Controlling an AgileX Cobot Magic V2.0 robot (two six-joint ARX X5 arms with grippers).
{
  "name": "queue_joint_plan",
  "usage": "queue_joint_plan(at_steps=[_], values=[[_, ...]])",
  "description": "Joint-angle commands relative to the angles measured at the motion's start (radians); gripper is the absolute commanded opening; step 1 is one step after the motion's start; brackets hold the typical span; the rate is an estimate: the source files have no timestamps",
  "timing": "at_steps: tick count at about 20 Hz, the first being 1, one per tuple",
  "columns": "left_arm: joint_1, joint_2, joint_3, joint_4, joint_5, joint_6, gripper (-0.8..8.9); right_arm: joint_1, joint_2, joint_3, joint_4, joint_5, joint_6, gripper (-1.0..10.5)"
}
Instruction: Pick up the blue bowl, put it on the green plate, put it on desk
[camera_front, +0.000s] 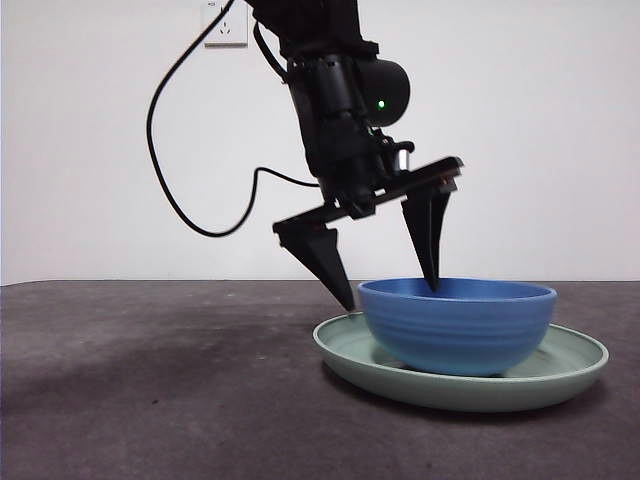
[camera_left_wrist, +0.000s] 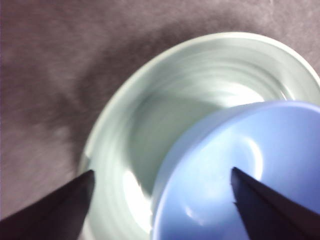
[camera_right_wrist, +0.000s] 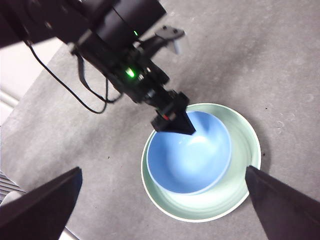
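Blue bowl (camera_front: 457, 325) sits inside green plate (camera_front: 460, 372), toward the desk's (camera_front: 150, 400) right edge. Left gripper (camera_front: 385, 285) spread open, straddling the bowl's rim. Right gripper (camera_right_wrist: 160, 200) open, hovering high. Bowl probably light, stiff, slippery; pinch the rim wall. Jaw-to-rim contact hard to confirm.

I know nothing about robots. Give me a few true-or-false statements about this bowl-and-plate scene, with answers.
1. The blue bowl sits on the green plate. True.
2. The left gripper is clamped shut on the bowl. False: its fingers are spread open, one outside the rim, one inside.
3. The bowl is centred on the plate. False: it sits toward one side.
4. The right gripper hangs high above, open and holding nothing. True.
5. The plate rests on the desk. True.
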Motion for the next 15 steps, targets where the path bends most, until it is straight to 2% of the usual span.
queue_joint_plan(at_steps=[1, 7, 15], values=[[0.012, 0.028, 0.093, -0.055, -0.003, 0.013, 4.67, 0.003, 0.005, 0.016, 0.008, 0.003, -0.017, 5.2], [0.029, 0.027, 0.308, -0.319, -0.003, 0.121, 4.69, 0.003, 0.005, 0.016, 0.008, 0.003, -0.027, 5.2], [0.013, -0.158, 0.319, -0.343, -0.002, 0.151, 4.69, 0.003, 0.005, 0.016, -0.003, 0.003, -0.031, 5.2]])
